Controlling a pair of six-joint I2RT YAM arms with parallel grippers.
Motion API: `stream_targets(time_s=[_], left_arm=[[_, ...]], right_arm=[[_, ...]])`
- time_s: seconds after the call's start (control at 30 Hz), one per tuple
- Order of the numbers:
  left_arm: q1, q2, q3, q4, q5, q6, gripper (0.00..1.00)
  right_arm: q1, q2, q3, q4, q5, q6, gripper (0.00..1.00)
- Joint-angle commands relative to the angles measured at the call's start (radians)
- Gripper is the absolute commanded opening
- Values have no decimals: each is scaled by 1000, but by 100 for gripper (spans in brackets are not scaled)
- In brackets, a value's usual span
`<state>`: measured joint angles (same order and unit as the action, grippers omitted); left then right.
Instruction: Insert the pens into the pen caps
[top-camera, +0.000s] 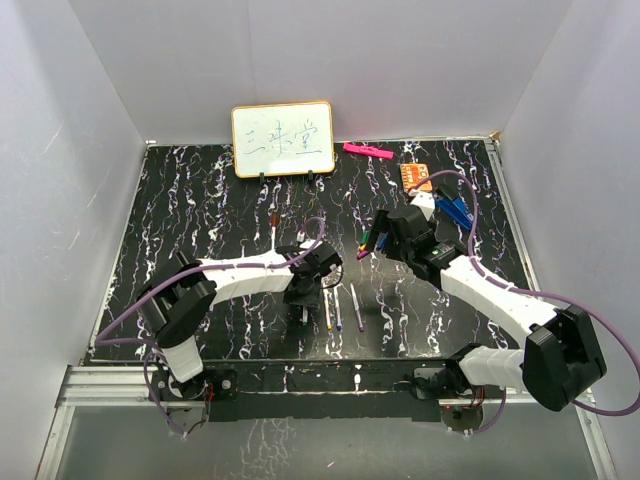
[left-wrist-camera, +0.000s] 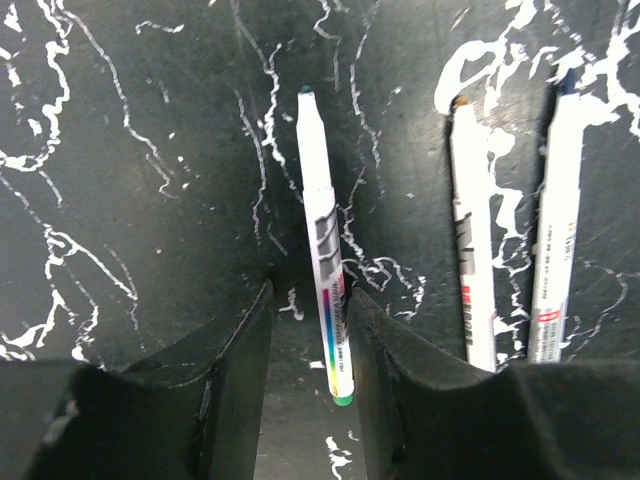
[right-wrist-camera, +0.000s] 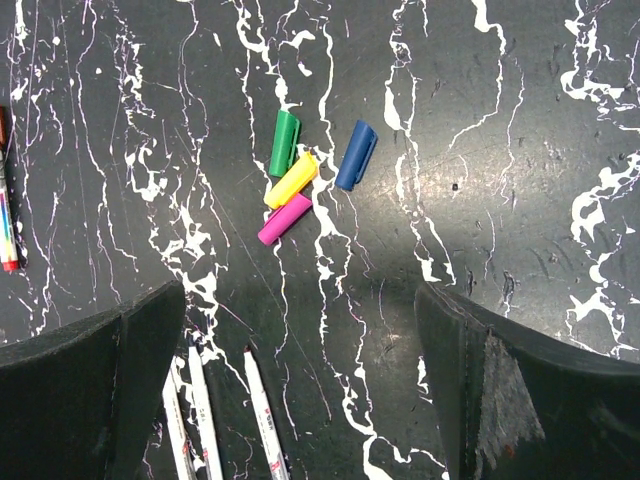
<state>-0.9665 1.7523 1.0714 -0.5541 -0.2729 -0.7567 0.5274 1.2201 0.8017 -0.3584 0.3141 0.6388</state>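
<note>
Black, white-veined table (top-camera: 200, 190) within white walls; task at its opening stage. Left gripper (left-wrist-camera: 310, 300), jaws parted, straddles the green-tipped pen (left-wrist-camera: 318, 200), which lies flat on the table between the fingers (left-wrist-camera: 230, 390) and is not yet clamped. A second pen (left-wrist-camera: 472, 240) and a third pen (left-wrist-camera: 560, 220) lie at the right of that view. Right gripper (right-wrist-camera: 300, 290), wide open and holding nothing, hangs over four loose caps at upper centre of its view: green cap (right-wrist-camera: 284, 143), yellow cap (right-wrist-camera: 291, 180), purple cap (right-wrist-camera: 285, 219), blue cap (right-wrist-camera: 356, 155). A red cap is visible, on a pen. None of the other pens is capped, so by this evidence four insertions are left to do.
</note>
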Motion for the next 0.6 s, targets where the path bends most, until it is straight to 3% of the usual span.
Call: stream_targets(time_s=[0.0,0.3,0.57], left_arm=[[-6,4,-57,-128,-39,27,34],[26,15,-67,-121,-5,71,30],[139,-33,-130,-85,36,98,30]], right_arm=[[-1,-9,-6,64,-3,14,98],[-1,-11,-1,64,-13,21,97],[-1,-11,-1,60,-16,15,97]])
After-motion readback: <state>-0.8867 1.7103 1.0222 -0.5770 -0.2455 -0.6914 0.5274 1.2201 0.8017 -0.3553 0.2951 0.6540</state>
